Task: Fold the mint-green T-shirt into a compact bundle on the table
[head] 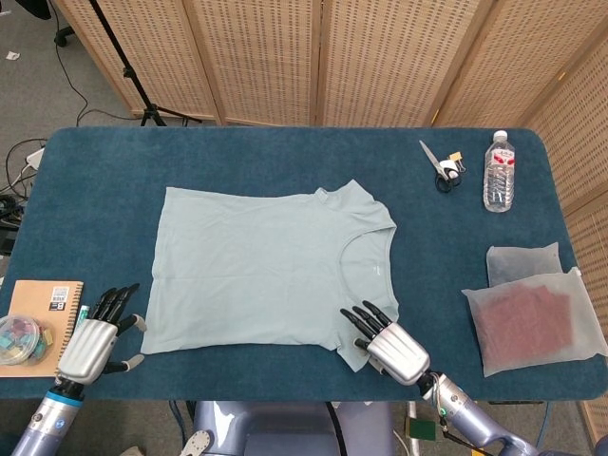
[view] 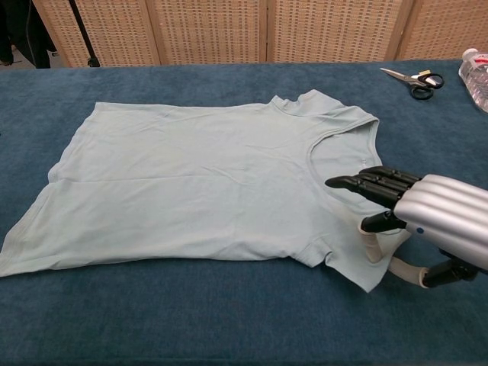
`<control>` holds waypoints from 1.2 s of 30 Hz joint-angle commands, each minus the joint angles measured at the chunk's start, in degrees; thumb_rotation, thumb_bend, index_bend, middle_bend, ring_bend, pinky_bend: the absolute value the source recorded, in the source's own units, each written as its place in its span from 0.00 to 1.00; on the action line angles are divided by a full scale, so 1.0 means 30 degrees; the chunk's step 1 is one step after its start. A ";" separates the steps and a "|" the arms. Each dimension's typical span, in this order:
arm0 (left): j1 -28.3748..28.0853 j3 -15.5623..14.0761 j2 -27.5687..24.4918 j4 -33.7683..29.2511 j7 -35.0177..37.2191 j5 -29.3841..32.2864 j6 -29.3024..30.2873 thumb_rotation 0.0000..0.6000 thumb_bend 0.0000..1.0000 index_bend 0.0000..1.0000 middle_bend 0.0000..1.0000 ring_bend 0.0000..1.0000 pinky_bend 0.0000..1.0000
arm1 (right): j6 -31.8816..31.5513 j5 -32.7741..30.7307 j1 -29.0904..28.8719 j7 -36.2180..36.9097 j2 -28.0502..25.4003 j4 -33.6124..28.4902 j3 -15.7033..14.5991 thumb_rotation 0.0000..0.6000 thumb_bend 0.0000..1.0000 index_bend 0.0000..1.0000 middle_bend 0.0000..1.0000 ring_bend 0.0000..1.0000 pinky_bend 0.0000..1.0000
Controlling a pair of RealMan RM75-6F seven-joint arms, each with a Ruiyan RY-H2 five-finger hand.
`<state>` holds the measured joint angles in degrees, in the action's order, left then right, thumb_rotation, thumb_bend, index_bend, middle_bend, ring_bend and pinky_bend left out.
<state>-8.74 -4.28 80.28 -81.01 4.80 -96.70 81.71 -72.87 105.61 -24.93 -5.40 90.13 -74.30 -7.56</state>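
Observation:
The mint-green T-shirt (head: 266,271) (view: 198,179) lies spread flat on the blue table (head: 285,152), collar toward the right. My right hand (head: 391,345) (view: 431,227) is at the near sleeve (view: 358,259), fingers straight above the cloth and the thumb touching it. The sleeve's edge is gripped in it. My left hand (head: 95,337) is open with fingers apart, just left of the shirt's near hem corner (head: 150,344) and apart from it. The chest view does not show the left hand.
Scissors (head: 445,166) (view: 415,79) and a water bottle (head: 499,171) (view: 474,69) sit at the far right. Two plastic bags (head: 535,323) lie at the right edge. A notebook (head: 43,323) and a small box (head: 21,337) lie left of my left hand.

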 commanded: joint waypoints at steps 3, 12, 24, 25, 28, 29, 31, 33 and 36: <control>0.0065 -0.0200 0.0932 0.0885 0.0295 -0.0070 0.0000 1.00 0.13 0.53 0.00 0.00 0.00 | -0.0308 0.0196 -0.0026 0.0340 -0.0097 0.0053 -0.0095 1.00 0.65 0.65 0.00 0.00 0.00; 0.0124 -0.0026 0.2187 0.2203 0.0068 0.0225 0.0133 1.00 0.14 0.54 0.00 0.00 0.00 | -0.0504 0.0158 -0.0074 0.0575 -0.0165 0.0059 -0.0010 1.00 0.65 0.65 0.00 0.00 0.00; 0.0195 0.0096 0.3342 0.4085 0.0704 0.0919 -0.0109 1.00 0.16 0.54 0.00 0.00 0.00 | -0.0419 -0.0026 -0.0104 0.0552 -0.0184 0.0196 0.0035 1.00 0.67 0.65 0.00 0.00 0.00; 0.0192 0.0103 0.3416 0.4225 0.0754 0.0942 -0.0113 1.00 0.16 0.54 0.00 0.00 0.00 | -0.0416 -0.0038 -0.0106 0.0560 -0.0187 0.0198 0.0037 1.00 0.67 0.65 0.00 0.00 0.00; 0.0182 0.0098 0.3592 0.4545 0.0884 0.0941 -0.0076 1.00 0.16 0.54 0.00 0.00 0.00 | -0.0409 -0.0058 -0.0115 0.0546 -0.0193 0.0205 0.0046 1.00 0.67 0.65 0.00 0.00 0.00; 0.0174 0.0086 0.3648 0.4646 0.0941 0.0940 -0.0082 1.00 0.16 0.54 0.00 0.00 0.00 | -0.0405 -0.0067 -0.0117 0.0527 -0.0199 0.0198 0.0050 1.00 0.67 0.65 0.00 0.00 0.00; 0.0159 0.0058 0.3744 0.4812 0.1020 0.0939 -0.0100 1.00 0.16 0.54 0.00 0.00 0.00 | -0.0400 -0.0082 -0.0119 0.0497 -0.0213 0.0170 0.0053 1.00 0.67 0.65 0.00 0.00 0.00; 0.0154 0.0061 0.3826 0.4951 0.1025 0.0966 -0.0109 1.00 0.16 0.54 0.00 0.00 0.00 | -0.0421 -0.0093 -0.0117 0.0482 -0.0218 0.0157 0.0069 1.00 0.67 0.65 0.00 0.00 0.00; 0.0138 0.0023 0.3889 0.5091 0.1038 0.1018 -0.0203 1.00 0.17 0.54 0.00 0.00 0.00 | -0.0425 -0.0122 -0.0129 0.0487 -0.0242 0.0116 0.0094 1.00 0.67 0.65 0.00 0.00 0.00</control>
<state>-8.31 -4.19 91.92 -65.74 7.90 -93.66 81.11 -74.15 105.24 -25.32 -3.94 89.39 -73.96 -7.27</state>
